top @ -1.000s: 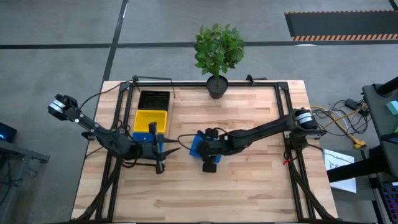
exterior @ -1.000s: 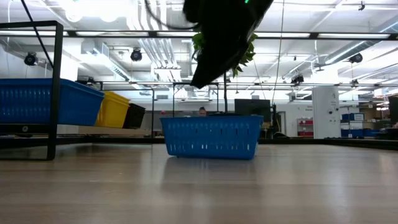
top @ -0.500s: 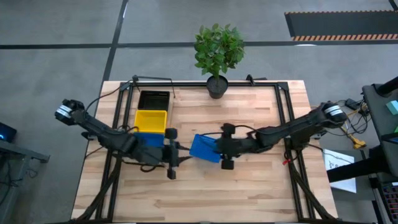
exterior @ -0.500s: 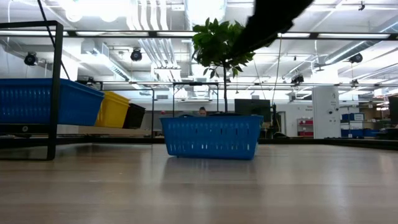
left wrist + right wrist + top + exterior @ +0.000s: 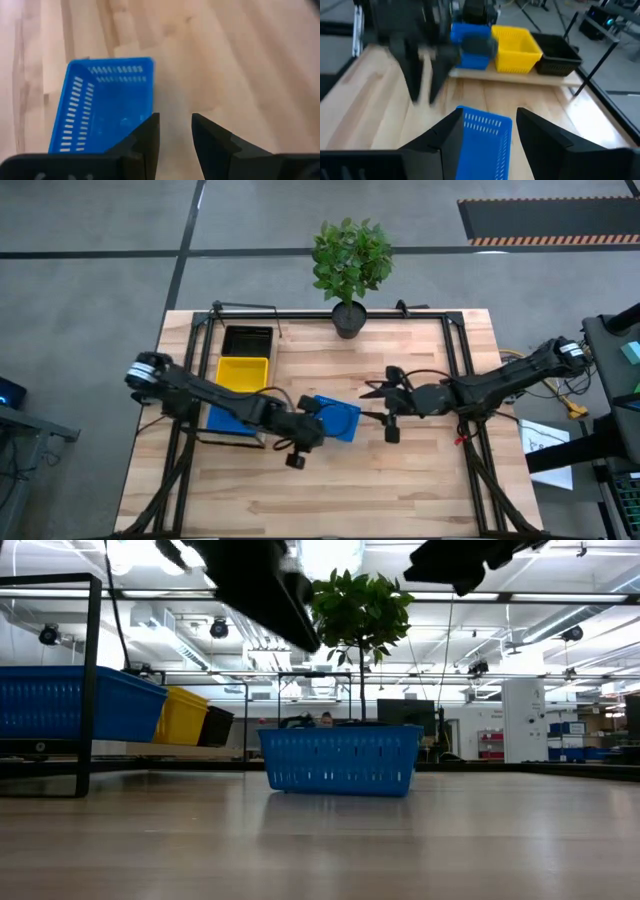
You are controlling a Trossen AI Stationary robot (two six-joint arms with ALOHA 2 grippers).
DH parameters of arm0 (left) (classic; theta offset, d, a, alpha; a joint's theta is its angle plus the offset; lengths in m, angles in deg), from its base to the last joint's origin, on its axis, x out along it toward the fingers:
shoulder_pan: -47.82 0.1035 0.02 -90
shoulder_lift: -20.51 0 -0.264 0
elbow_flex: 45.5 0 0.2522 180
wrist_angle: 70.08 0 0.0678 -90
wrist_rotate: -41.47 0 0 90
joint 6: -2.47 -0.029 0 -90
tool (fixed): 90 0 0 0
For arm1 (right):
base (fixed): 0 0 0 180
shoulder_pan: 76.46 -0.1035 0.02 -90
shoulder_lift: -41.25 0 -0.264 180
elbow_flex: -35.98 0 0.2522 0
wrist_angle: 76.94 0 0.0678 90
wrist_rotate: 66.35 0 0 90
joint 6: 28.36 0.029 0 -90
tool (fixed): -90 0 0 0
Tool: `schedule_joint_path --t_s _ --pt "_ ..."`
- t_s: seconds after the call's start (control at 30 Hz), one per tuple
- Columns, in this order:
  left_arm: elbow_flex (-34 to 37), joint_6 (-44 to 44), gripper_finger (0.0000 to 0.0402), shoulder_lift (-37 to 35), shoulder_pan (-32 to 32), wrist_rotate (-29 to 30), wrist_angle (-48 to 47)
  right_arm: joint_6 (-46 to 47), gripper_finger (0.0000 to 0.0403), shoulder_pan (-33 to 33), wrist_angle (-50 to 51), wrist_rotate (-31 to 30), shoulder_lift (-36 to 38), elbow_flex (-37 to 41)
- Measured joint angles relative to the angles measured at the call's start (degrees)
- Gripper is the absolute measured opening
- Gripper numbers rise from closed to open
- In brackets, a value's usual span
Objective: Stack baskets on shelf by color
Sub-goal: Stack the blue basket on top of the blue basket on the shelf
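Now, from above, I see my right gripper (image 5: 372, 391) has backed off right, spread and empty, while the left gripper (image 5: 312, 423), parted, reaches the loose blue basket (image 5: 340, 418). Low down, that basket (image 5: 340, 759) sits on the table, right of the shelf (image 5: 130, 749). Handover under way.

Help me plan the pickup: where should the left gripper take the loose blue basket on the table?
Probably a long side wall of the blue basket, pinched from above: it sits upright, open-topped, and the left gripper, fingers apart, hovers at that rim.

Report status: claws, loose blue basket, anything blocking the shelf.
Left claw open above blue basket. Right claw open, empty, beside it. Basket flat on table. Nothing between it and shelf.
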Motion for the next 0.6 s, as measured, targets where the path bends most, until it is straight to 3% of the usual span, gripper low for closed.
schedule_joint_path --t_s 0.17,0.43,0.6 --pt "-3.29 -1.89 0.0103 5.49 2.82 -1.54 -0.36 -1.52 0.0192 0.00 -1.44 0.00 3.24 2.03" --pt "-3.96 -3.49 0.0160 9.28 4.57 -2.76 -0.23 -1.68 0.0210 0.00 -1.02 0.01 4.10 4.02" --pt "-3.63 -3.66 0.0170 11.60 4.65 -2.78 0.27 -2.09 0.0212 0.00 -1.06 0.01 4.02 4.02"
